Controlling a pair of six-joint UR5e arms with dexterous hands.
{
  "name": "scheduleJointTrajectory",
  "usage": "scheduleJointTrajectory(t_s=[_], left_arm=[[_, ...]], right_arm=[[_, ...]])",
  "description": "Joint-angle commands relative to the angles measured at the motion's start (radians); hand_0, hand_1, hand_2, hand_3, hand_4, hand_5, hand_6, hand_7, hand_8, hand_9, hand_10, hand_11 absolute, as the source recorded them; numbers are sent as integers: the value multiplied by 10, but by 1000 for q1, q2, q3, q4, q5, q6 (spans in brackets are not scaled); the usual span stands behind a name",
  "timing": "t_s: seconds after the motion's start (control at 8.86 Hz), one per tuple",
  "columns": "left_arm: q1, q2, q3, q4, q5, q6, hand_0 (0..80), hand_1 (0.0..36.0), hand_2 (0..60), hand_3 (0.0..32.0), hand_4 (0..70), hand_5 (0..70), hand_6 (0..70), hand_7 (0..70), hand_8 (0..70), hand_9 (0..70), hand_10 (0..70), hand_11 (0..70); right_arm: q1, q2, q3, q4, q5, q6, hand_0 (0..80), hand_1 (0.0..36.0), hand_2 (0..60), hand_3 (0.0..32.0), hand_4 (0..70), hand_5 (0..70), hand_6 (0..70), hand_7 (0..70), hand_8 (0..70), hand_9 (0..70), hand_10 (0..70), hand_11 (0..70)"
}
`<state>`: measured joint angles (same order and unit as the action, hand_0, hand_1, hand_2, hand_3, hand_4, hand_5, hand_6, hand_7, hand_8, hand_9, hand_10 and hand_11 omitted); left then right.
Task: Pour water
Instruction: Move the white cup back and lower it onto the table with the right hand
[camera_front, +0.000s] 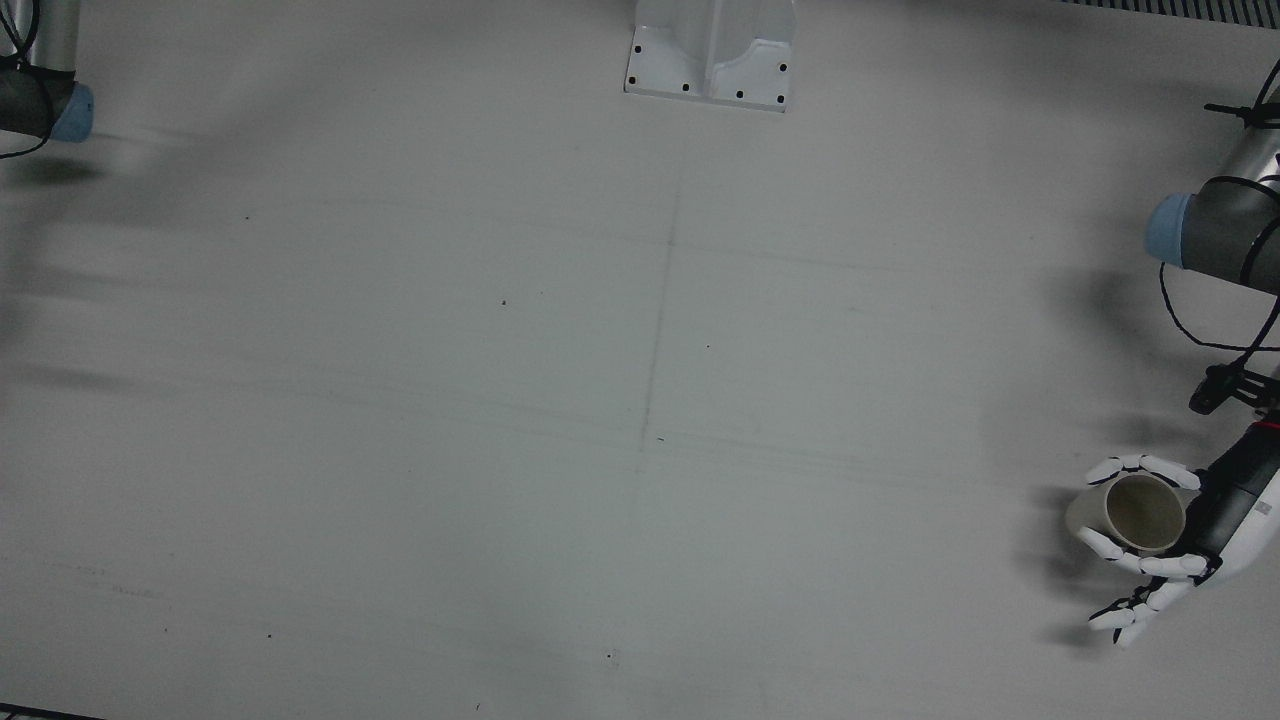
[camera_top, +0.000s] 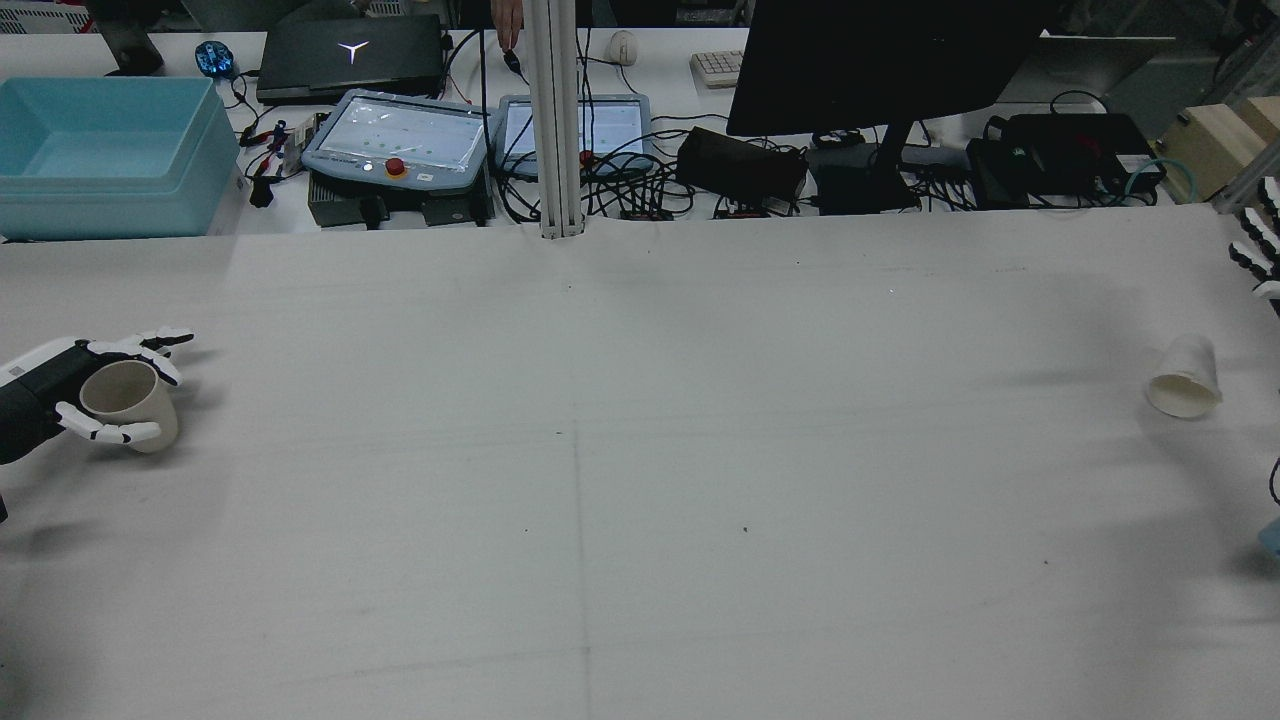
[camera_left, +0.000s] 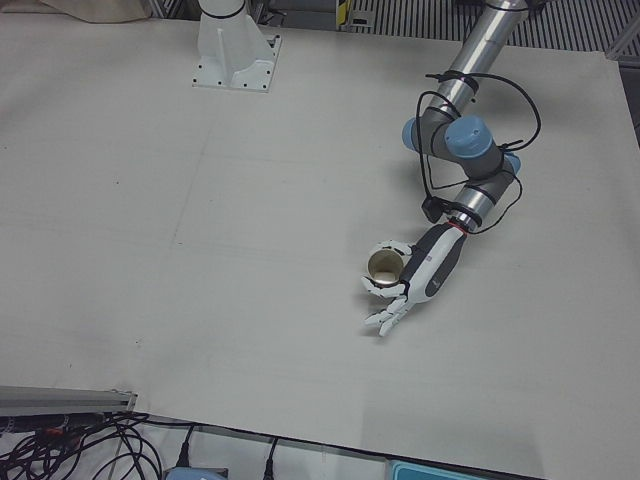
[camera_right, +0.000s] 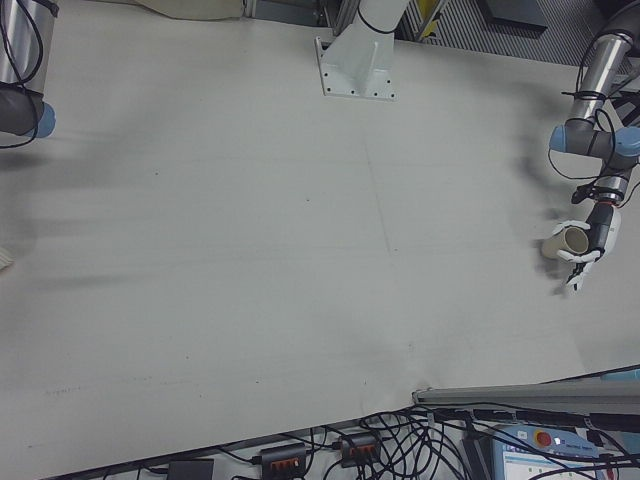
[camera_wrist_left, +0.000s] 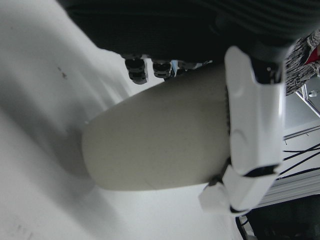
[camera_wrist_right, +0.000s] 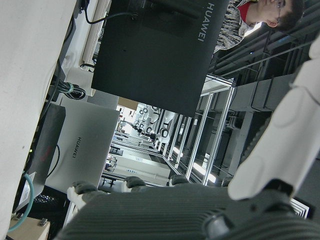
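Looking across the rear view from left to right, I am seeing a pale grey table (camera_top: 640, 480) running the whole width, scuffed with faint dark streaks and a thin seam line down its middle. At the far left edge my left hand (camera_top: 75, 390) is wrapping its white fingers (camera_top: 120, 433) around a beige paper cup (camera_top: 128, 400), which is tilted in the hand, mouth angled up and to one side; the front view is showing its open inside as dry-looking, though I cannot tell for certain. The middle of the table is lying bare ahead of me. Behind the far edge a cluttered bench is sitting: a light blue bin (camera_top: 105, 155), a closed laptop (camera_top: 350, 55), two teach pendants (camera_top: 400, 140), a white post (camera_top: 555, 120), a tangle of cables, and a dark monitor (camera_top: 890, 60) blocking part of the bench. Toward the right a second cup, a white cup (camera_top: 1185, 375), is lying on its side, mouth facing the camera, well apart from the first. At the far right edge only some fingertips of my right hand (camera_top: 1258, 250) are showing, away from that white cup and holding nothing that I can see; I cannot tell how wide they are spread.
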<state>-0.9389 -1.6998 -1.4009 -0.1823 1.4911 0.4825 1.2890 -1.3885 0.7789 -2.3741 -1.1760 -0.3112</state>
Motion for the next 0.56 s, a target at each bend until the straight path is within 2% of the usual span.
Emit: scheduleJointTrajectory(t_s=[0.0,0.11,0.34,0.45], left_arm=[[0,-4,0,-2,0,2,477,56,0,0,308,519,34,81,72,2,0,0],[0,-6,2,-2,0,2,444,11,0,68,56,0,0,21,79,0,0,0],[-1,-8,-4,-2,0,-5,446,13,0,88,43,0,0,19,77,0,0,0],[-1,-8,-9,-2,0,-10,433,8,0,84,29,0,0,21,73,0,0,0]], right_arm=[[6,0,2,0,-5,-2,473,74,0,320,0,23,0,0,0,0,0,0],[6,2,2,0,-7,-5,482,95,0,320,0,30,0,6,0,0,0,0],[3,8,2,-2,-7,-8,481,95,0,320,0,30,0,8,0,0,0,0],[1,9,2,-2,-7,-9,481,95,0,320,0,30,0,11,0,0,0,0]])
